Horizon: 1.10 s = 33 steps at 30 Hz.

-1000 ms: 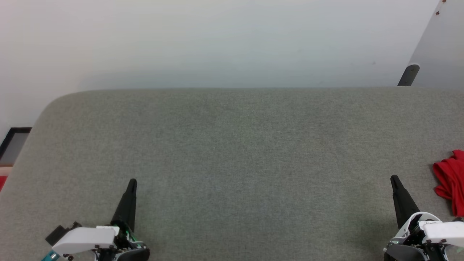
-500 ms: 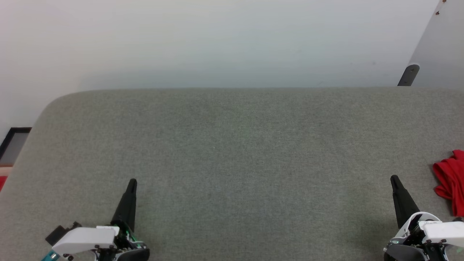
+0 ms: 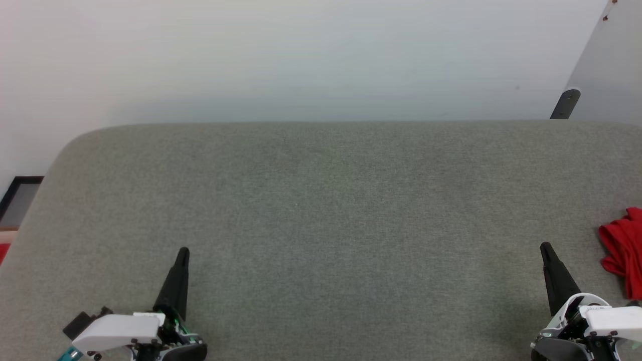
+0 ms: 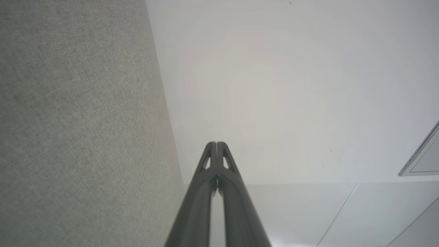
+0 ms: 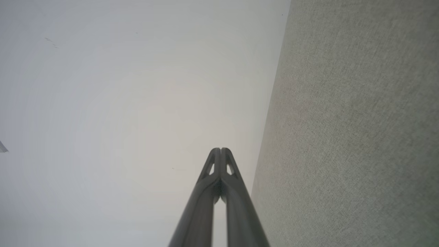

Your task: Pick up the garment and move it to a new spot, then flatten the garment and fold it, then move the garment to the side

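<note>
Closed and empty, the right gripper sits low at the near right of the grey cloth-covered table, its two dark fingers pressed together into one point. The garment lies crumpled on the table just beside it, to its right and a little farther back, not touching it; I can see only a bunched red part of it, cut off by the right edge of the head view. Across the table, at the near left, the left gripper is also closed on nothing, well apart from the garment. From each wrist, the fingers meet tip to tip, with the table on one side and a pale wall beyond.
</note>
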### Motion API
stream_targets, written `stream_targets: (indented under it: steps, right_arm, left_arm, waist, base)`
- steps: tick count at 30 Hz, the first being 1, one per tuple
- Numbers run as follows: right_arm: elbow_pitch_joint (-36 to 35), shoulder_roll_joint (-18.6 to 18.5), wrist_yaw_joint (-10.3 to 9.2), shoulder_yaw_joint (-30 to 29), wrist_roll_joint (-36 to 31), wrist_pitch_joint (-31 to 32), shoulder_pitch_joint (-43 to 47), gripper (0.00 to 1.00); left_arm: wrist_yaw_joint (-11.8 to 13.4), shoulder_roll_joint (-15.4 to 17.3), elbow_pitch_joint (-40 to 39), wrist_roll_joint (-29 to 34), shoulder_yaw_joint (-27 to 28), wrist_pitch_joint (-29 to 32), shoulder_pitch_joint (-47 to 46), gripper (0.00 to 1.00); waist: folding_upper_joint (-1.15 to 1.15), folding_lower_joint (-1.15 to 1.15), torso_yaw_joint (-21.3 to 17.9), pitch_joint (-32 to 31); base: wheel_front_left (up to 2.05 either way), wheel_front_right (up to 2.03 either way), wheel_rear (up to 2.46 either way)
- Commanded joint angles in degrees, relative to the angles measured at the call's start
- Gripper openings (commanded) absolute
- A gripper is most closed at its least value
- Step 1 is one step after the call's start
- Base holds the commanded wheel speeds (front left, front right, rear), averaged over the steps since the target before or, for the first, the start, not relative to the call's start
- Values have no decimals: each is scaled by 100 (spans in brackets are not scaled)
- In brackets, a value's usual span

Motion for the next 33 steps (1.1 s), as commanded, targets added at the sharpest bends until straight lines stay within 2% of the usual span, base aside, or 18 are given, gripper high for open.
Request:
stream_targets:
  steps: [1,33]
  right_arm:
    - [1,23,2,0,29,6,-19,0]
    - [1,23,2,1,30,6,-19,0]
  left_arm:
    - [-33,-5,5,-19,13,17,-52,0]
    - [-33,-4,4,-20,12,16,-52,0]
  waist:
    - [0,0,0,0]
    - [0,0,0,0]
  base:
    - [0,0,0]
    - [0,0,0]
